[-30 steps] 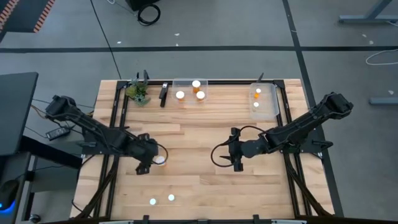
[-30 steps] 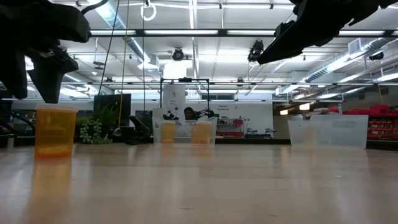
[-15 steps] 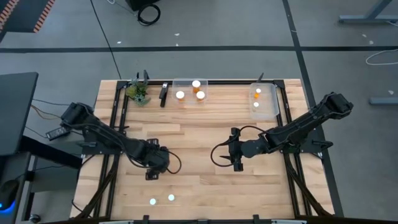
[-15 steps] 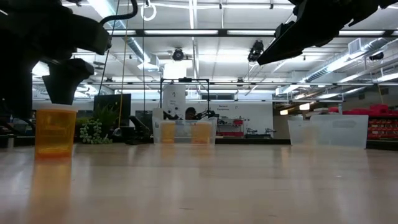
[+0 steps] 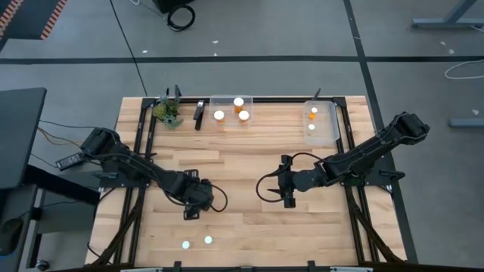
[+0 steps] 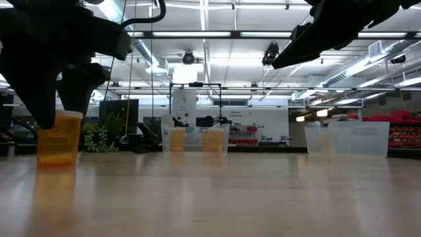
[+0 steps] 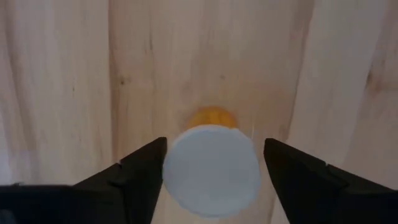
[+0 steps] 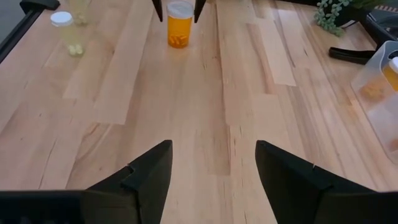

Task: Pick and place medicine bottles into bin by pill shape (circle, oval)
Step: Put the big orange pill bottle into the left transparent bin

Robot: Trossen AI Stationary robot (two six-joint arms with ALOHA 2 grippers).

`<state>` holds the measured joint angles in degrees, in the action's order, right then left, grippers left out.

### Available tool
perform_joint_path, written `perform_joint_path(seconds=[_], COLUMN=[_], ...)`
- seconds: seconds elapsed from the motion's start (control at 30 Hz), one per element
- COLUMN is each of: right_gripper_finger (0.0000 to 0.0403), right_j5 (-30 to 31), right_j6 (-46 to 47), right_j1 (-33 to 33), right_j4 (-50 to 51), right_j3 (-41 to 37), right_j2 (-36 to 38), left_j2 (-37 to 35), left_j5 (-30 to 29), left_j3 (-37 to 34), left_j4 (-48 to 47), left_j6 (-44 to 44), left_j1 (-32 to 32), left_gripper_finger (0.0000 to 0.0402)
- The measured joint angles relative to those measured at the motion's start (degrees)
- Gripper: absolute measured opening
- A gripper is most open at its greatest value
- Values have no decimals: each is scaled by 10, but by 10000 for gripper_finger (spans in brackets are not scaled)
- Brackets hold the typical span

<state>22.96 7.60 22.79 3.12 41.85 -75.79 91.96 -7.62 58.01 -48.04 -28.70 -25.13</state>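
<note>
The left gripper (image 5: pixel 193 198) is hanging over the left-centre of the table (image 5: pixel 242 227), directly above one orange medicine bottle (image 7: pixel 211 169). Its jaws are standing wide, one finger (image 7: pixel 134 177) on each side of the white cap, with a thin strip of bare wood showing between cap and finger on both sides; nothing is being gripped. In the low view the bottle (image 6: pixel 59 139) is standing upright on the wood with the dark fingers flanking its top.

The right gripper (image 5: pixel 288 187) is waiting right of centre, jaws spread and holding nothing, with bare boards running ahead of it toward the bottle.

Two more bottles (image 5: pixel 197 242) are sitting near the table's front edge, apart from the left gripper. At the rear edge, a clear bin (image 5: pixel 227 102) is holding three bottles and a second clear bin (image 5: pixel 327 125) near the right rear corner is holding two. A small plant (image 5: pixel 168 112) is occupying the left rear. The central boards are lying open between both arms.
</note>
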Motion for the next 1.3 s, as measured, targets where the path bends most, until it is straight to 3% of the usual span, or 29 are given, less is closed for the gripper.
perform_joint_path(seconds=[0.27, 0.57, 0.83, 1.3], right_gripper_finger=[236, 236, 236, 236], right_j5=[1, 1, 1, 2], right_j6=[1, 13, 42, 68], right_j1=[0, 0, 0, 0], right_j4=[3, 3, 3, -36], right_j3=[0, 0, -7, -42], right_j2=[0, 0, 0, 0], left_j2=[-1, -1, -1, -1], left_j5=[2, 2, 2, 1], left_j3=[7, 48, 122, 191], left_j4=[-16, -16, -15, 32], left_j6=[0, 84, 230, 415], left_j1=[23, 79, 197, 429], left_gripper_finger=[206, 233, 214, 220])
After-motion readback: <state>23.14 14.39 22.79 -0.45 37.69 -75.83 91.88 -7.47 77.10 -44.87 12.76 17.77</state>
